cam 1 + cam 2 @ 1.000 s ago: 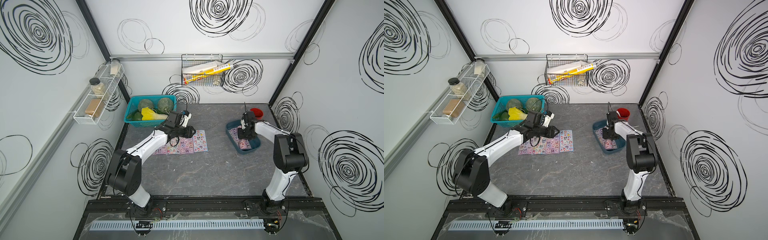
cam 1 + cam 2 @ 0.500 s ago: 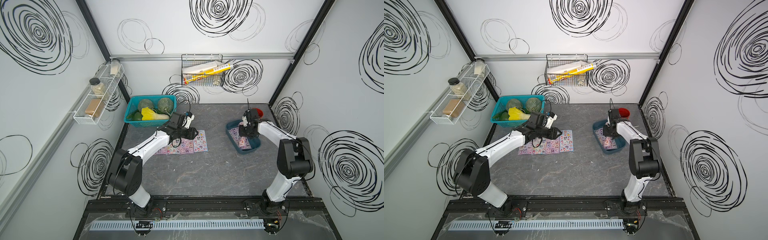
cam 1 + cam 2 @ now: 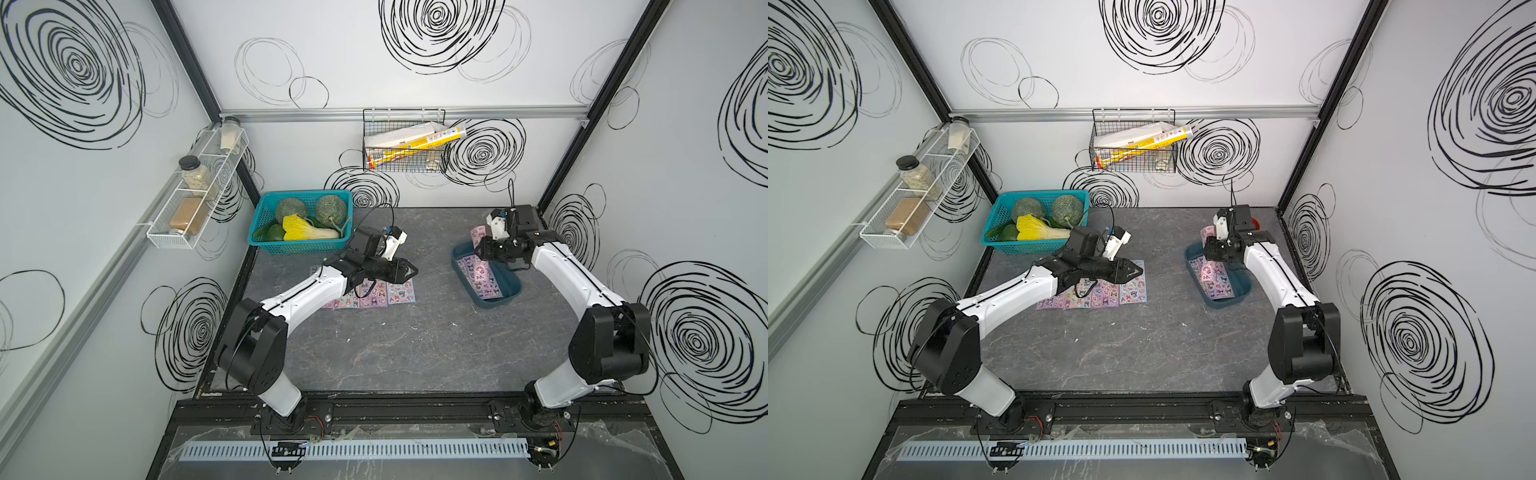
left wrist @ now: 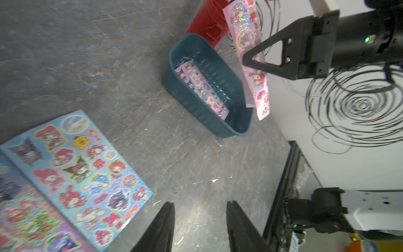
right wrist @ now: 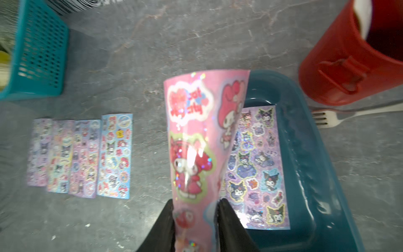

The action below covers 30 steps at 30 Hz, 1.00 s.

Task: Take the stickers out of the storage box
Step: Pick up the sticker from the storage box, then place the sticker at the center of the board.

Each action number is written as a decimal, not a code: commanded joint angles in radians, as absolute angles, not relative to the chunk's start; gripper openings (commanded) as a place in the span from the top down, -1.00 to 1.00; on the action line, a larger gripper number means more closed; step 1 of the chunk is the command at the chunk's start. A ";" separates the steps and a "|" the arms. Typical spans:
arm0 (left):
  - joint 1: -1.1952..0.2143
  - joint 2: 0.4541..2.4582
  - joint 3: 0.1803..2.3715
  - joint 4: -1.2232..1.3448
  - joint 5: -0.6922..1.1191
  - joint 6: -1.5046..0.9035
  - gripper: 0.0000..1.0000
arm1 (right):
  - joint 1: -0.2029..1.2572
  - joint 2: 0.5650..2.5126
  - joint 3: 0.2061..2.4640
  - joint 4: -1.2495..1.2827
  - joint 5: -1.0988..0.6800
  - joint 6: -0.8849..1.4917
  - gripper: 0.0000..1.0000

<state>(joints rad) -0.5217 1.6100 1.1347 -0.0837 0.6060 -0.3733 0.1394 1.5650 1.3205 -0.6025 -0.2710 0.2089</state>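
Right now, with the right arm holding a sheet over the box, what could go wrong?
1. The pink sheet is bowed in the part-open right gripper; it may crease or slip in transit.
2. The left gripper hangs open by the row of sheets on the table; laying the pink one there risks an arm clash.
3. The red cup stands close beside the storage box, where a lilac sheet remains; the next reach could knock it.

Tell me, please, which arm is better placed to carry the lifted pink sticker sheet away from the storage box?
Probably right: the right end effector pinches the pink sheet by the storage box, while the left end effector hangs open and empty.
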 commanded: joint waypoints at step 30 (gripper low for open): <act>-0.718 1.778 1.274 0.310 0.787 -0.756 0.14 | 0.143 1.347 1.180 -0.502 -0.776 0.385 0.28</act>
